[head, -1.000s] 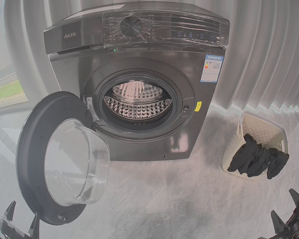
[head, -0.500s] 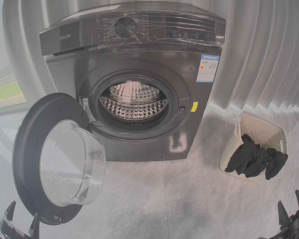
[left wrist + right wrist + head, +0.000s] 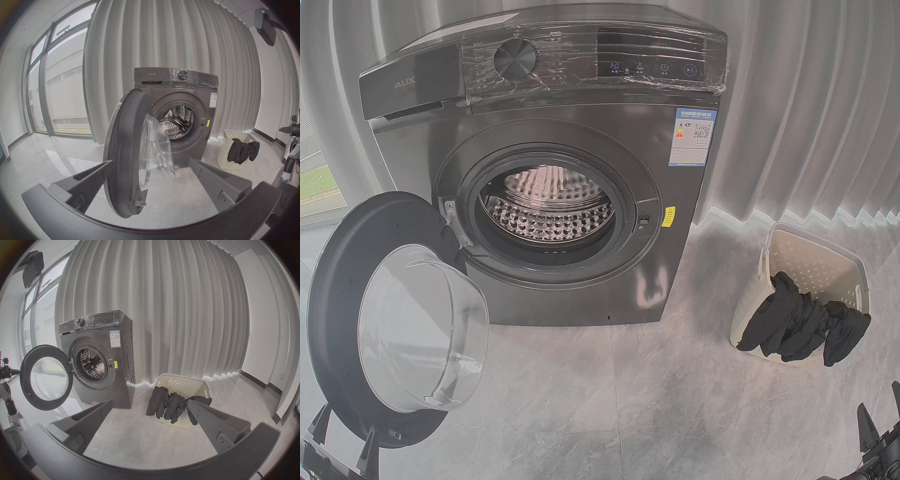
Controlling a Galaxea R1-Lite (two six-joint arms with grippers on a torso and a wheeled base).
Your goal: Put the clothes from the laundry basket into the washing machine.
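Jaws spread wide on both sides, nothing between them. Left gripper (image 3: 150,164) sits low at the near left, close to the lower edge of the open door (image 3: 337,300); contact can't be judged. Right gripper (image 3: 149,403) is low at the near right, facing the laundry basket (image 3: 819,250) and well apart from it.

Task items:
- clothes (image 3: 794,322): black, bunched, draped over the basket's near rim, with ends hanging down the outside wall.
- basket: cream plastic with a perforated wall. It sits on the floor (image 3: 650,400) right of the washing machine (image 3: 550,125), near the curtain (image 3: 812,94).
- machine: dark grey front-loader. Door is swung fully open to the left on its hinge, with the clear glass bowl (image 3: 419,331) facing out. The perforated steel drum (image 3: 547,206) shows through the port.

Markings:
- silver brand lettering (image 3: 404,83) on the drawer panel at the top left
- round dial (image 3: 514,59) next to it
- row of lit touch icons (image 3: 650,67) on the right of the control panel
- wrinkled plastic film (image 3: 594,59) stuck over the dial and icons
- blue-headed label (image 3: 692,137) at the upper right of the front, with coloured rating bars and a QR code; its text is too small to read
- small yellow sticker (image 3: 669,216) just right of the door latch; its print is not legible

Floor is grey marbled tile. Left wrist view shows a tall window (image 3: 62,78) left of the curtain.
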